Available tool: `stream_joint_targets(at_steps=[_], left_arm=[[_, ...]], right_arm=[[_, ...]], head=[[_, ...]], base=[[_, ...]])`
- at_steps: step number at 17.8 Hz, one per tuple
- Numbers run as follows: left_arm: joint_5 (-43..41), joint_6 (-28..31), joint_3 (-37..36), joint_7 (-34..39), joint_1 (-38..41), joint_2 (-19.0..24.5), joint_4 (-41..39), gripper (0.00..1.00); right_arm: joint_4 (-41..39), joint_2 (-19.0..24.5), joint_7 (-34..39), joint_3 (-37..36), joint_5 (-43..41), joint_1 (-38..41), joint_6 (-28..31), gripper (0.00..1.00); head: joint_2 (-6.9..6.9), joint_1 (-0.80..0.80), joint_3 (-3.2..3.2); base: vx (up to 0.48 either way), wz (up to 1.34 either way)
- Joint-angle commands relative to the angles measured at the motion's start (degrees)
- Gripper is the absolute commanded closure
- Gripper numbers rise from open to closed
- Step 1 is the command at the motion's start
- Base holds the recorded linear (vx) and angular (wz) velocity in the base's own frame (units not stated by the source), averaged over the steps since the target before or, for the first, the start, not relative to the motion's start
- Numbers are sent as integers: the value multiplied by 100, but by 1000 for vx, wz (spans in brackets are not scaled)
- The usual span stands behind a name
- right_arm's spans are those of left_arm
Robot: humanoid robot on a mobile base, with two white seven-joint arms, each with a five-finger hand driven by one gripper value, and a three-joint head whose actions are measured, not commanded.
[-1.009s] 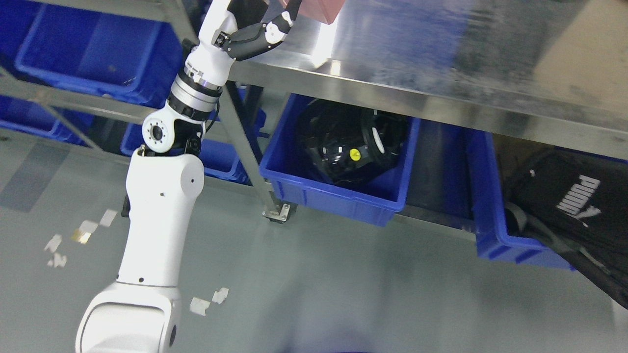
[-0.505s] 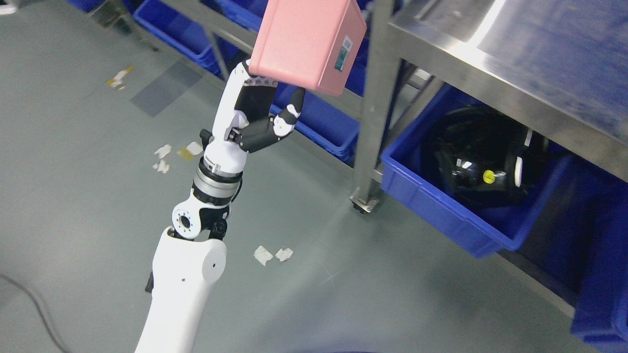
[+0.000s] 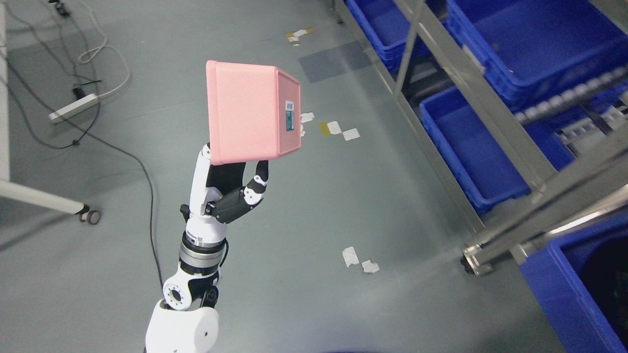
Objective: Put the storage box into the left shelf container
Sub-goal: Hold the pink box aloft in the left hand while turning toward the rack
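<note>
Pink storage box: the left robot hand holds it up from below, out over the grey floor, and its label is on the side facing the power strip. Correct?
Not quite. In the head view the label sits on the pink storage box's side facing the blue shelf bins, away from the power strip. The left robot hand does hold it from below over the floor.

Camera is swinging left: shelf frame [image 3: 495, 127] and its blue bins [image 3: 471, 162] are now sliding to the 3 o'clock side, while open grey floor [image 3: 304, 294], cables [image 3: 98, 137] and a power strip [image 3: 73, 108] are coming in at 10 o'clock. The steel table top is dropping out of frame. Left hand [image 3: 230, 196] is carrying the pink storage box [image 3: 248, 113], now showing whole at centre, clear of the table edge and well apart from the shelf.
</note>
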Motion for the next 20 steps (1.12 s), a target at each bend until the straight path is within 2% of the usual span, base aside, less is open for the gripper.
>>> stream_joint_targets(at_steps=[1,12,20], left_arm=[[9,-17,287,0,596,100,-406,99],[9,-17,287,0,667,100,-344,98],[9,-17,252,-9,877,100,-274,97]], right_arm=[[-100,-100,-5,0,-123,-17,0,0],[-100,-100,-5,0,-123,-17,0,0],[-100,-100,-5,0,-123,-17,0,0]], head=[[0,0,0],[1,0,0],[1,0,0]], base=[[210,812],[357,485],[541,83]])
